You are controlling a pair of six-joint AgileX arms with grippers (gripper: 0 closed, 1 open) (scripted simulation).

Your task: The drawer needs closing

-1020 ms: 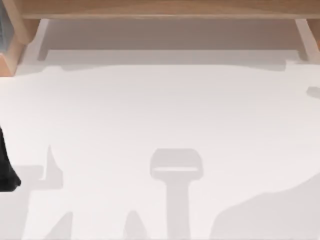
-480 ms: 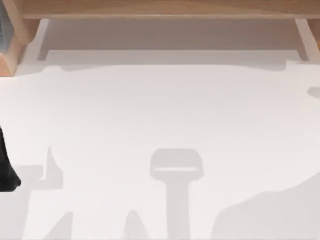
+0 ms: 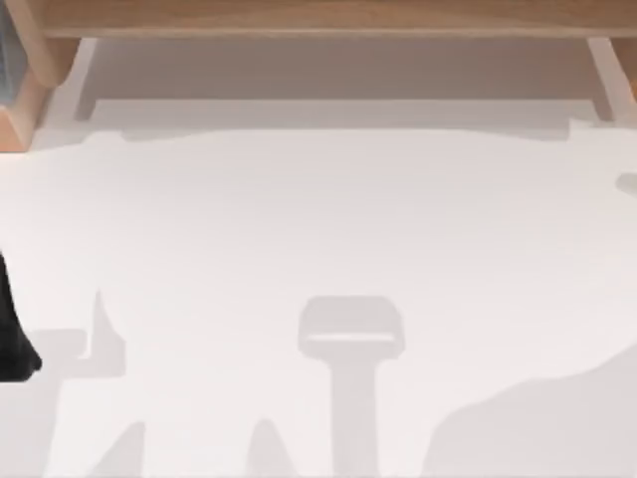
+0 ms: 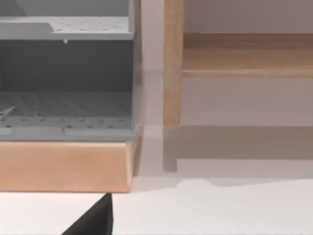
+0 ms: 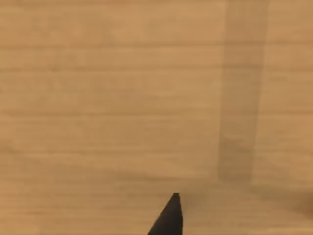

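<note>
- A shadow (image 3: 338,70) runs across the top of the top view: a very wide, grey-beige band on the flat white surface.
- Above it is the light wooden furniture (image 3: 318,15), smooth, with a faint grain.
- Below the shadow, the white surface (image 3: 318,219) is matte and plain, with soft grey shadows across the lower half of the frame.
- The left arm (image 3: 12,334) is a dark shape at the left edge of the top view, about mid-height. Can't tell whether its fingers are apart or together.
- The left wrist view adds a grey perforated shelf unit (image 4: 66,73) sitting on a wooden base (image 4: 63,166), plus a round-edged wooden post (image 4: 172,63) and a black fingertip (image 4: 98,220) at the bottom edge.
- The right wrist view is close on a wood-grain panel (image 5: 122,98) crossed by a vertical shadow band; one black fingertip (image 5: 168,218) pokes up from the bottom edge. Can't tell that gripper's state either.
</note>
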